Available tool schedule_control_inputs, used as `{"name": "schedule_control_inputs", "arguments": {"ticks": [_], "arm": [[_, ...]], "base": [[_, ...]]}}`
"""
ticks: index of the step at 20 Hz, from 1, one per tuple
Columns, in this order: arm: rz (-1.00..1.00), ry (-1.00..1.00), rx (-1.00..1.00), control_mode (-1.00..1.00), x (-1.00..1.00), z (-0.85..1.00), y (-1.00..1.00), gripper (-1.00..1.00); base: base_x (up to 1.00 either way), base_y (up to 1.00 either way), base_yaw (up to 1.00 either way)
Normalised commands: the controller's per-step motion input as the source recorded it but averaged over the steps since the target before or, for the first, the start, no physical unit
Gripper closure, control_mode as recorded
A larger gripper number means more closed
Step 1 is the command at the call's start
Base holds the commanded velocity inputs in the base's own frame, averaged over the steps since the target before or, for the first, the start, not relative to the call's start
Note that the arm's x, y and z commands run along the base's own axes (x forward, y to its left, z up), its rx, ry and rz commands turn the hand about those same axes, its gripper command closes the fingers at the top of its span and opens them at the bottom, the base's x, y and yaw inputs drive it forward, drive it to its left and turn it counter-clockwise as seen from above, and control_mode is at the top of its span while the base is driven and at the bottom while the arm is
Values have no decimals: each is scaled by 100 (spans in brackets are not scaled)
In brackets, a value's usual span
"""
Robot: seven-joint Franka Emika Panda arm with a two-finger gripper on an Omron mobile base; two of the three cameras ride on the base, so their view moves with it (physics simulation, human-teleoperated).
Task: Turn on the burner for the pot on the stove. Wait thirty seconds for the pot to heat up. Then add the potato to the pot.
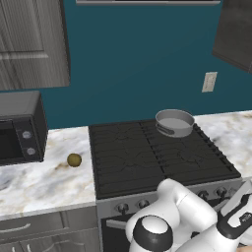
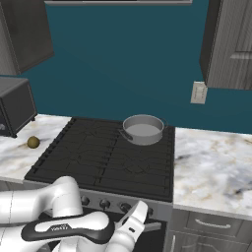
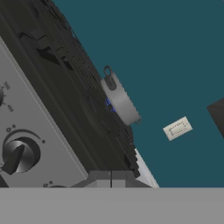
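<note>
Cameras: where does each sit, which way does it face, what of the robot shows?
Left base view: behind-left, looking forward and down at stove; arm at lower right.
Right base view: behind-right, same stove; arm at lower left.
Hand view: rolled, low by the front panel, knob close, looking up across grates.
Shared: pot at back right burner, wall outlet; both base views show potato.

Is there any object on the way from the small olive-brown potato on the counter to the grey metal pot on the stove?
Nothing visible blocks it. The small round olive-brown potato lies on the marble counter left of the black gas stove; the wide grey metal pot sits on the back right burner. Between them are only bare black grates, and the pot is open on top.
</note>
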Motion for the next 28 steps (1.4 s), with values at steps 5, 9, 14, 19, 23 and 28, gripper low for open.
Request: {"name": "schedule_control_inputs", "arguments": {"ticks": [5, 9, 14, 19, 23, 28], "arm": [[0, 0, 0, -100, 0, 0, 0, 100], [0, 0, 0, -100, 0, 0, 0, 100], [0, 0, 0, -100, 0, 0, 0, 100], [0, 0, 0, -100, 0, 0, 0, 100], [0, 0, 0, -100, 0, 0, 0, 100], [0, 0, 0, -100, 0, 0, 0, 100]], "base": [[0, 0, 0], [0, 0, 0], [0, 0, 0], [0, 0, 0], [0, 0, 0], [0, 0, 0]]}}
